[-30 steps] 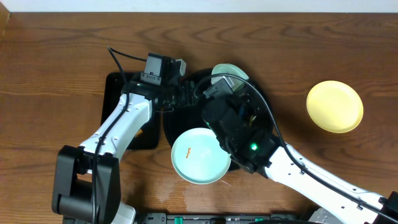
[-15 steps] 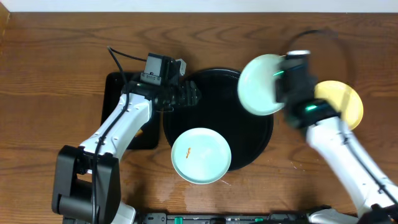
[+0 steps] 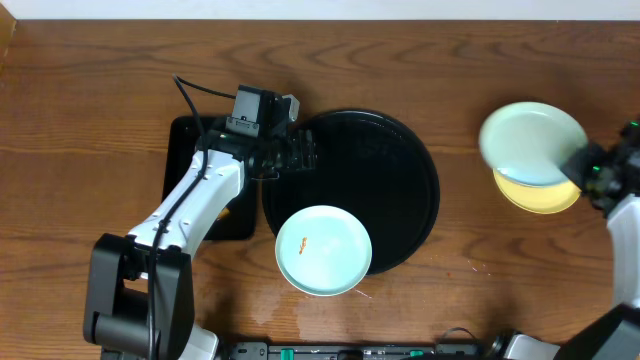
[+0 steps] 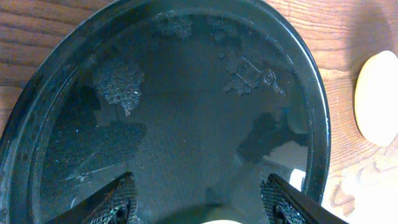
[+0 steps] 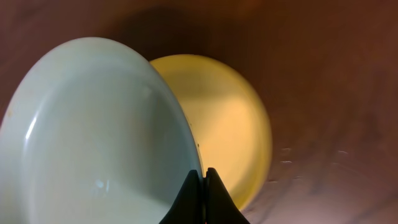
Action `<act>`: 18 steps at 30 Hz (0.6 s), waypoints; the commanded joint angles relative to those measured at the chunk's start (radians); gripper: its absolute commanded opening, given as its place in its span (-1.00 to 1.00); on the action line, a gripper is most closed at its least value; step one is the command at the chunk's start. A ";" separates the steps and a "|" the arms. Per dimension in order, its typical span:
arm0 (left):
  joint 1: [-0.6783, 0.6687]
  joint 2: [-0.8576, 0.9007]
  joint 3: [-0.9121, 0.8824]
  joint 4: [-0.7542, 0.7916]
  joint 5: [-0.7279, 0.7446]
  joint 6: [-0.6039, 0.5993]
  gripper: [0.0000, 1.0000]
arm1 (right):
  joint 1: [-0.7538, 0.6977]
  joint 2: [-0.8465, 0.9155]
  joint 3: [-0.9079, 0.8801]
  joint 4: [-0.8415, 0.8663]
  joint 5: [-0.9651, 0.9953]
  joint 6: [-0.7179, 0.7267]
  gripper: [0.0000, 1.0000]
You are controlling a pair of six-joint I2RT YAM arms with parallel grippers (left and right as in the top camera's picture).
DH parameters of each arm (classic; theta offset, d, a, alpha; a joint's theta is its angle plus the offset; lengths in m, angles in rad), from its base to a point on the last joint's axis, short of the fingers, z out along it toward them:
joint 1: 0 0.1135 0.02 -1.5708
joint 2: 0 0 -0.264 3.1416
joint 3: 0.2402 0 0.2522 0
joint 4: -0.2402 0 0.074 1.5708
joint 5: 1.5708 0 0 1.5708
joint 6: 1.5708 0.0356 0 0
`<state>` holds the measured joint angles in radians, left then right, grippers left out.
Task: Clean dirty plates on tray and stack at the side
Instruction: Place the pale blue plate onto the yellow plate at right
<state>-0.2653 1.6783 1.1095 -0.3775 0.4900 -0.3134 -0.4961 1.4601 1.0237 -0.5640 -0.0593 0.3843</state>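
Fingers of your right gripper (image 5: pixel 203 179) pinch the rim of a smooth mint-green plate (image 5: pixel 93 137) over the round yellow plate (image 5: pixel 233 130).
Your left gripper (image 4: pixel 200 202) hangs spread above the glossy black tray (image 4: pixel 186 112); a second mint plate (image 3: pixel 323 250), orange-smeared, overlaps its near rim.

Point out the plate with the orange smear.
The mint-green plate on the round tray's near rim: it has an orange streak. The other mint-green plate, held by the right gripper, and the yellow plate beneath it show none.
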 commanded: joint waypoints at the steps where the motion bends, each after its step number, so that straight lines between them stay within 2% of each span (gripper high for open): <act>1: 0.000 0.006 0.007 0.001 -0.013 0.014 0.34 | -0.072 0.086 0.003 -0.005 -0.005 0.076 -0.98; 4: 0.000 0.006 0.007 0.001 -0.013 0.014 0.33 | -0.097 0.143 0.003 0.012 -0.046 0.086 -0.95; 5: 0.000 0.006 0.007 0.001 -0.013 0.014 0.34 | -0.097 0.151 0.003 0.016 -0.077 0.068 -0.64; 6: 0.000 0.006 0.007 0.003 -0.012 0.014 0.33 | -0.096 0.152 0.003 0.018 -0.103 0.053 -0.24; 8: 0.000 0.006 0.007 0.008 -0.012 0.014 0.33 | -0.087 0.141 0.003 0.016 -0.139 0.034 0.04; 13: 0.002 0.004 0.008 0.012 -0.012 0.014 0.33 | -0.016 0.027 0.003 0.006 -0.237 -0.016 0.15; 18: 0.013 -0.031 0.008 0.011 -0.013 0.014 0.33 | 0.174 -0.111 0.003 -0.012 -0.372 -0.134 0.08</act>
<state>-0.2634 1.6772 1.1095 -0.3656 0.4892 -0.3130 -0.4320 1.4277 1.0237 -0.5648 -0.3008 0.3515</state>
